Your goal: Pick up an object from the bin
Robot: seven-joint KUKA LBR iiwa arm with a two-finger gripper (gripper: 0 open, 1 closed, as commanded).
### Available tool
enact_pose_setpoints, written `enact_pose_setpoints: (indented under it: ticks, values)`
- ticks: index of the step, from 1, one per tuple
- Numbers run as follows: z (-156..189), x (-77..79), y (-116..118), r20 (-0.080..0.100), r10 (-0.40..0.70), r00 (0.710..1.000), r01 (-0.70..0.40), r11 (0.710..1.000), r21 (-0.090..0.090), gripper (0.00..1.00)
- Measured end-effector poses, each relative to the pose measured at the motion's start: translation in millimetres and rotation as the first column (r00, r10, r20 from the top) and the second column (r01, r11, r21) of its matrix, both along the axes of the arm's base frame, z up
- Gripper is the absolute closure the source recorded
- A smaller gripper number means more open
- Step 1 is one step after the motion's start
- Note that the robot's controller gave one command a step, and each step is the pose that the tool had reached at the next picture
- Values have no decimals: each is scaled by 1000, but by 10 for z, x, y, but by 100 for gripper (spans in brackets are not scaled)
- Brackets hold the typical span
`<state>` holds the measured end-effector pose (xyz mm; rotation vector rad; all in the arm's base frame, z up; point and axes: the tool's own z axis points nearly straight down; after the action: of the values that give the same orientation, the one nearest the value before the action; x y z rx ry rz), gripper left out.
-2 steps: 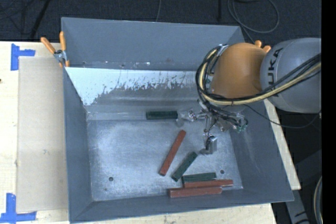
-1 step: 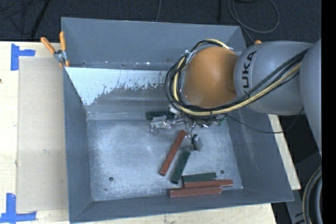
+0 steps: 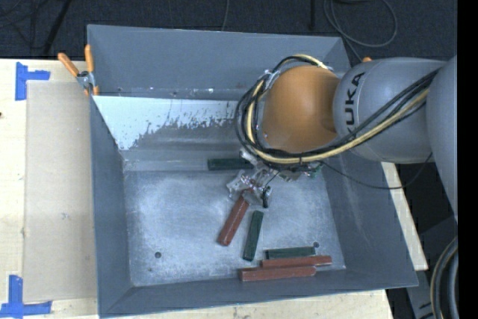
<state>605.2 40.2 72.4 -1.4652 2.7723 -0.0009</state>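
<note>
Reddish-brown stick (image 3: pixel 233 222), upper-right end beneath end effector (image 3: pixel 252 188)

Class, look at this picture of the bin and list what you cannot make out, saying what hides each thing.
1. Camera view: the dark green stick by the back wall runs under the arm's cables, which hide its right end.
2. Camera view: the gripper covers the upper end of the red-brown stick; contact cannot be told.
3. Camera view: the orange wrist cover hides part of the bin behind it.

Grey bin (image 3: pixel 164 220); red-brown sticks (image 3: pixel 233 222); dark green sticks (image 3: pixel 252 235); orange wrist cover (image 3: pixel 299 108).
</note>
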Motion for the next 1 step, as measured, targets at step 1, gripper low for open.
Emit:
enact_pose_setpoints:
  ticks: [1]
  values:
    - [1227,-63,36,3,12,1000,-12,1000,-1,100]
